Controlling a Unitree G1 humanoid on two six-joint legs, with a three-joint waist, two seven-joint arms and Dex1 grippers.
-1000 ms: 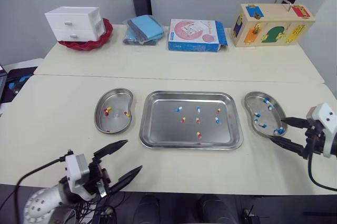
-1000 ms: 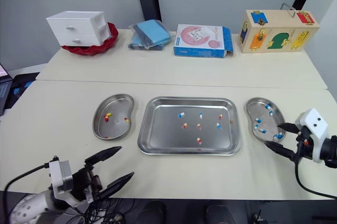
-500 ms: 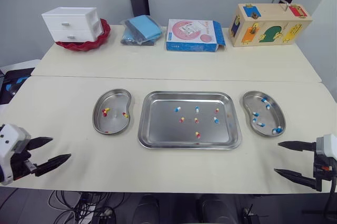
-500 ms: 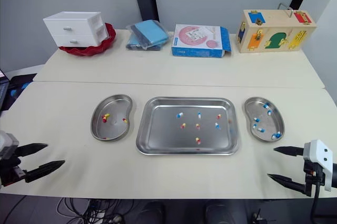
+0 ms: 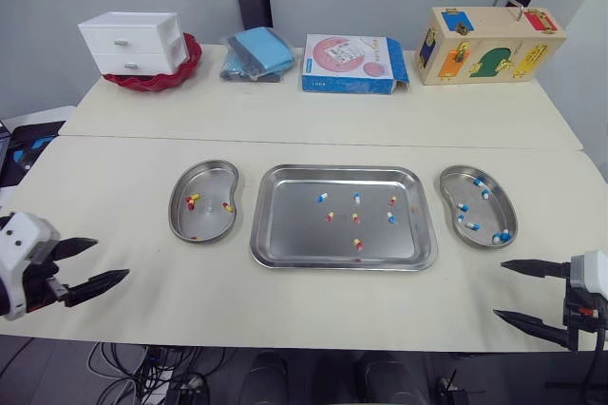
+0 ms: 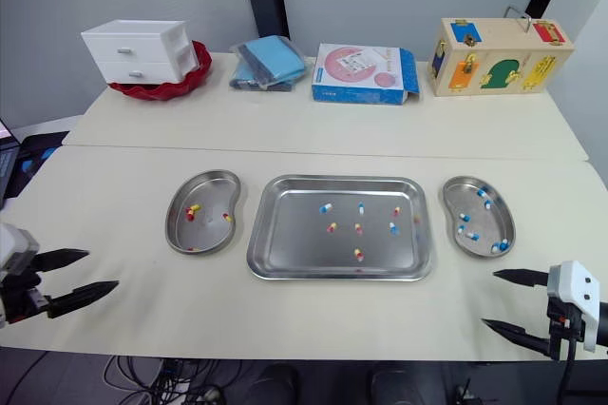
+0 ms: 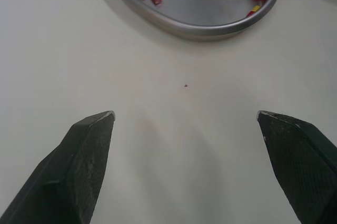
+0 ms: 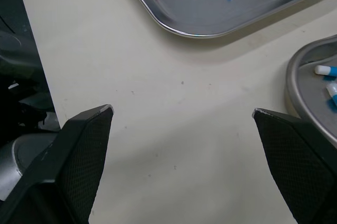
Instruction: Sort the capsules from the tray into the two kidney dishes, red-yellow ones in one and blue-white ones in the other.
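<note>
Left eye view: tray (image 5: 294,229) sits mid desk (image 5: 123,186) with loose capsules (image 5: 357,244) inside; red-yellow dish (image 5: 211,186) at its 9 o'clock, blue-white dish (image 5: 484,215) at 3 o'clock. Left jaws at 8 o'clock, right jaws at 4 o'clock, both spread wide, empty

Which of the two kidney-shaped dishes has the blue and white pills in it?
The shiny steel kidney dish on the right of the big rectangular steel tray; the left dish holds red-yellow capsules.
</note>
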